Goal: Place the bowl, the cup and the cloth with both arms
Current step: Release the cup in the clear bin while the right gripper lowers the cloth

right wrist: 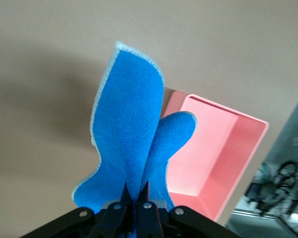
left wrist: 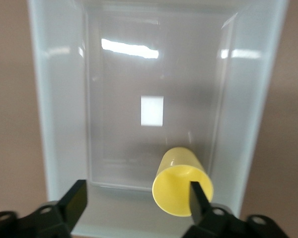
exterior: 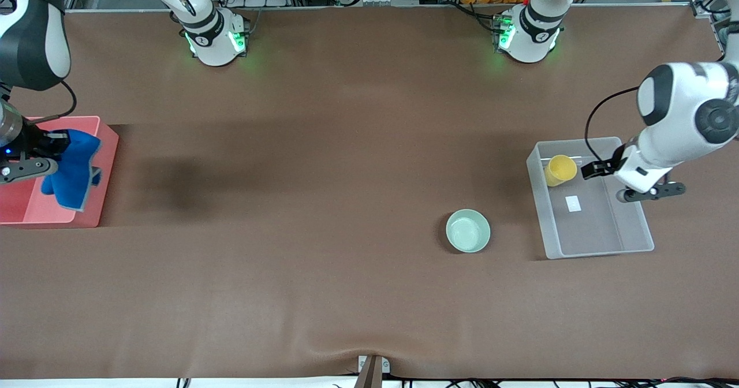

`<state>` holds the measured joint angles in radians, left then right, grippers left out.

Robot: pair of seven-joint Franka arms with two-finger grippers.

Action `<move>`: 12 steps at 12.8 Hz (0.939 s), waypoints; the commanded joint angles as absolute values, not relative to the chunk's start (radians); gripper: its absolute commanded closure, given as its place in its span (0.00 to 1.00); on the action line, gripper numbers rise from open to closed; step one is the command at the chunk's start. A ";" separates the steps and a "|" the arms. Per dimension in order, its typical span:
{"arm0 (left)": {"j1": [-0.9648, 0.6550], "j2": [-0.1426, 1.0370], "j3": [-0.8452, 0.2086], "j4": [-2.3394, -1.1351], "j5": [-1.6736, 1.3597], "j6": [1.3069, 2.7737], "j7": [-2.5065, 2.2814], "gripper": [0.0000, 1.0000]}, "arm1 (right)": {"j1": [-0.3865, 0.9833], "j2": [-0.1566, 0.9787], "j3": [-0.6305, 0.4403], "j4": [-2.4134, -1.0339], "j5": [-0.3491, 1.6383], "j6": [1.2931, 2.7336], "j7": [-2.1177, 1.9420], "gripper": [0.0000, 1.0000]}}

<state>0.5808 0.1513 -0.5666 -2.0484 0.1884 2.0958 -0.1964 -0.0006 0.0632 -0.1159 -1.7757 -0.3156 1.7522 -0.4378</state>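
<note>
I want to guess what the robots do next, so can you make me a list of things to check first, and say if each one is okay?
1. Right gripper pinching the cloth: ok, shut on it.
2. Cloth over the pink bin: ok, it hangs above the bin.
3. Cup inside the clear bin: ok, it stands upright in there.
4. Left gripper let go of the cup: ok, fingers open, over the clear bin.
5. Bowl put away: not ok, it sits on the table beside the clear bin.
6. Bowl upright with nothing in it: ok.
</note>
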 commanded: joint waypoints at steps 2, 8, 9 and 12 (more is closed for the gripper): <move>0.551 0.204 -0.649 -1.879 0.172 2.026 -0.222 0.00 | -0.069 0.069 -0.112 -1.717 -0.377 1.735 -0.616 1.00; 0.274 0.524 -0.644 -1.655 0.342 2.042 -0.680 0.00 | -0.254 0.092 -0.110 -1.660 -0.373 1.747 -0.713 1.00; 0.240 0.564 -0.641 -1.654 0.388 2.054 -0.759 0.00 | -0.271 0.095 -0.110 -1.660 -0.368 1.747 -0.704 1.00; 0.218 0.679 -0.640 -1.666 0.497 2.123 -0.955 0.02 | -0.354 0.133 -0.110 -1.661 -0.309 1.787 -0.710 1.00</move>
<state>0.2296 0.6033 -0.6414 -1.6992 0.4411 2.0992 -0.8598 -0.2919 0.0880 -0.1278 -1.6884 -0.3523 1.7646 -0.6974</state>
